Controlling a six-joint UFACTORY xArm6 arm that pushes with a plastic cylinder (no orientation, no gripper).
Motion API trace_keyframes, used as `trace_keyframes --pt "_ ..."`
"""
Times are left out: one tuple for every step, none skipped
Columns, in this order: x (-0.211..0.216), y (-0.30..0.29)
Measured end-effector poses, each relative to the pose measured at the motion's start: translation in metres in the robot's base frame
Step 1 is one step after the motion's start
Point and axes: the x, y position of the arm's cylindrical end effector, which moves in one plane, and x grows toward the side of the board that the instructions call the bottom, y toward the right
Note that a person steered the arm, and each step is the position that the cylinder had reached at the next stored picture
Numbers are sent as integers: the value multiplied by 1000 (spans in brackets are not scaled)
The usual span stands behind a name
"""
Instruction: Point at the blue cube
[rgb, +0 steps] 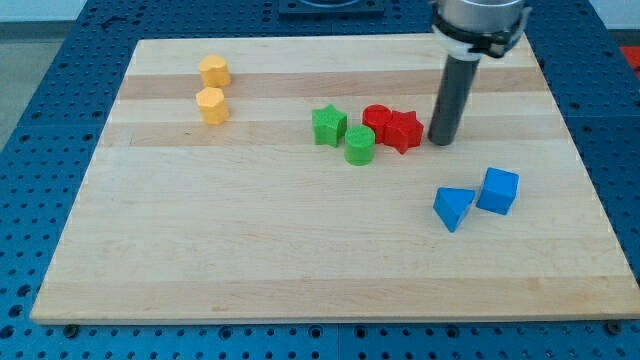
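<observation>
Nearest the view's bottom, the wooden counter (300, 270) is a pale plank board lying on a blue perforated bench (30, 100). Moving up on the view's right, the blue triangular block (453, 208) sits just beside the blue cube (498, 190), the cube to its right and slightly higher; whether the two touch I cannot tell. The cube lies right of the board's centre, apart from every other cluster.

Further up, around the middle, the green cylinder (360, 145) rests just below and between the green star block (328, 126) and the red star block (402, 131). A red cylinder (377, 117) lies against the red star's left side, partly hidden by it.

My tip (441, 142) stands on the board just to the right of the red star, close beside it, and above and to the left of the blue cube, well short of it. The arm carries no gripper, only the dark rod (455, 95), so nothing is held.

Farthest, toward the view's top left, two yellow blocks, roughly hexagonal, sit one above the other: the lower yellow block (212, 105) and the upper yellow block (214, 71).
</observation>
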Motion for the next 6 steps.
trace_keyframes --pt "0 -29" --pt "0 -50" --pt "1 -48" --pt "4 -22" --pt "4 2" --pt "4 39"
